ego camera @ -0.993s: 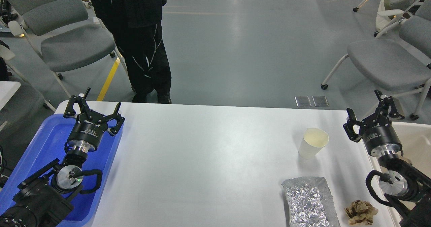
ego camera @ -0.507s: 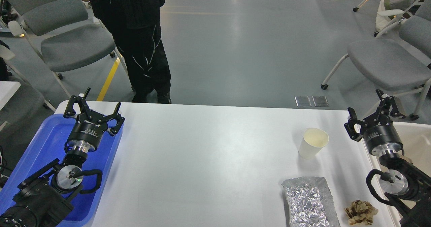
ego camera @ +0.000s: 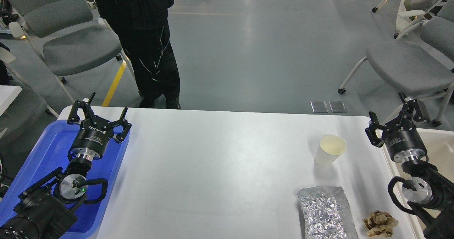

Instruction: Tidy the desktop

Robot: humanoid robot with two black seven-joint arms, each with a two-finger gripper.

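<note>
The white desktop fills the middle of the head view. On its right part stand an empty white paper cup, a crumpled silver foil bag near the front edge, and a brown crumpled paper wad beside it. My left gripper is open and empty over the far end of the blue tray. My right gripper is open and empty at the desktop's right edge, right of the cup.
A cream bin stands off the desktop's right edge under my right arm. A person in black stands behind the far left edge. Grey chairs stand at far left and far right.
My right gripper has drifted slightly right and away from the cup. The left arm has not moved. A walker's shoes have come into view at the top.
</note>
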